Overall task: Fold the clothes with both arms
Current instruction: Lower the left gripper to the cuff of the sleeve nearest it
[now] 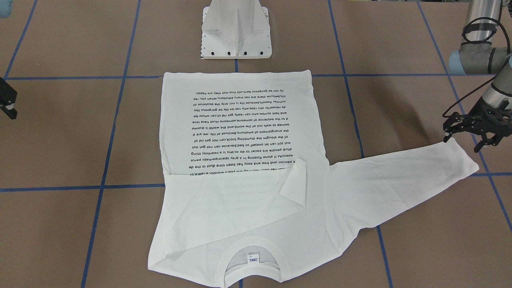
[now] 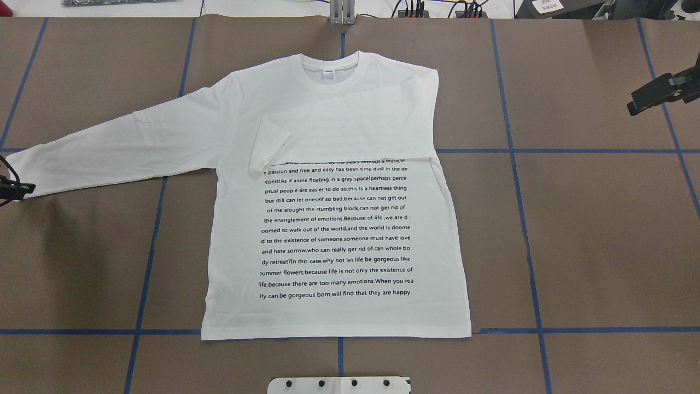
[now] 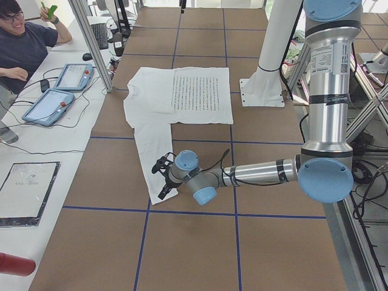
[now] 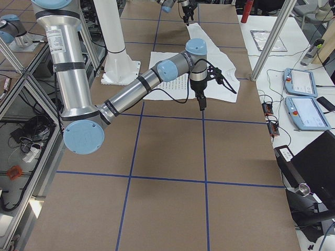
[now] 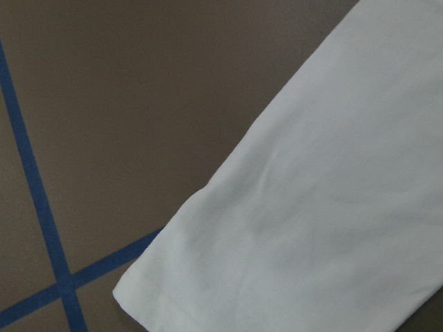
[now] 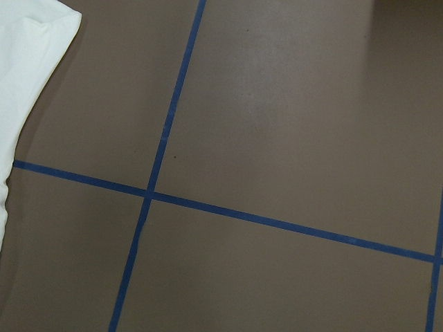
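Note:
The white long-sleeved T-shirt (image 1: pixel 240 160) lies flat on the brown table, black text up, also in the overhead view (image 2: pixel 339 230). Its collar (image 2: pixel 330 68) points away from the robot. One sleeve is folded across the chest, its cuff (image 2: pixel 270 145) near the middle. The other sleeve (image 2: pixel 126 142) stretches out to the robot's left. My left gripper (image 1: pixel 462 143) is open, low at that sleeve's cuff (image 5: pixel 277 242), holding nothing. My right gripper (image 2: pixel 633 108) hangs over bare table far to the shirt's right, empty. It is open.
The white pedestal base (image 1: pixel 236 32) stands just behind the shirt's hem. Blue tape lines (image 6: pixel 166 117) cross the table. A shirt edge (image 6: pixel 28 55) shows in the right wrist view. An operator (image 3: pixel 24 42) and tablets (image 3: pixel 54 103) are at the far side table.

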`<state>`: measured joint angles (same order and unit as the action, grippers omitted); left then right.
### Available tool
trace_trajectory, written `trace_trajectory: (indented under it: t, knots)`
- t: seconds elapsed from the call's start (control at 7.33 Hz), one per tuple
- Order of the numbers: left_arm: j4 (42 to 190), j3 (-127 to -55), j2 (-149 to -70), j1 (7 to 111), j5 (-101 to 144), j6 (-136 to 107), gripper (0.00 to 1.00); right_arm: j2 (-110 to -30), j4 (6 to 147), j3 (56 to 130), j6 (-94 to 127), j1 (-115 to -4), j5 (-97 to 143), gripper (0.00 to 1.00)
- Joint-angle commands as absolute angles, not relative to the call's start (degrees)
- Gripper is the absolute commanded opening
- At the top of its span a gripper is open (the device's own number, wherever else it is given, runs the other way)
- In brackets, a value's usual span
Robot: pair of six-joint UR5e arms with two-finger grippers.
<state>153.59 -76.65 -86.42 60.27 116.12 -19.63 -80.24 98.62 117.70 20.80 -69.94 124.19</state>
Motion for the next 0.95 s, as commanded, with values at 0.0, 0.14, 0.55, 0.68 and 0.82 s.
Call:
trace_trajectory:
  t: [0.0, 0.14, 0.55, 0.68, 0.82]
  knots:
    - [155.82, -76.55, -85.17, 59.15, 116.19, -19.51, 1.0, -80.42, 98.61, 117.95, 20.74, -69.96, 124.1, 1.0]
    - [155.92, -76.55, -84.91, 58.8, 116.19, -19.42, 0.85, -80.42, 98.61, 117.95, 20.74, -69.96, 124.1, 1.0]
    - [155.83, -76.46, -84.9, 58.54, 116.1, -19.42, 0.6, -80.33, 98.61, 117.86, 20.66, -69.96, 124.1, 1.0]
    - [155.74, -76.46, -84.82, 58.36, 116.1, -19.42, 0.57, -80.33, 98.61, 117.86, 20.65, -69.96, 124.1, 1.0]
    - [155.83, -76.46, -84.81, 58.36, 116.1, -19.42, 0.29, -80.33, 98.61, 118.04, 20.65, -69.96, 124.1, 1.0]
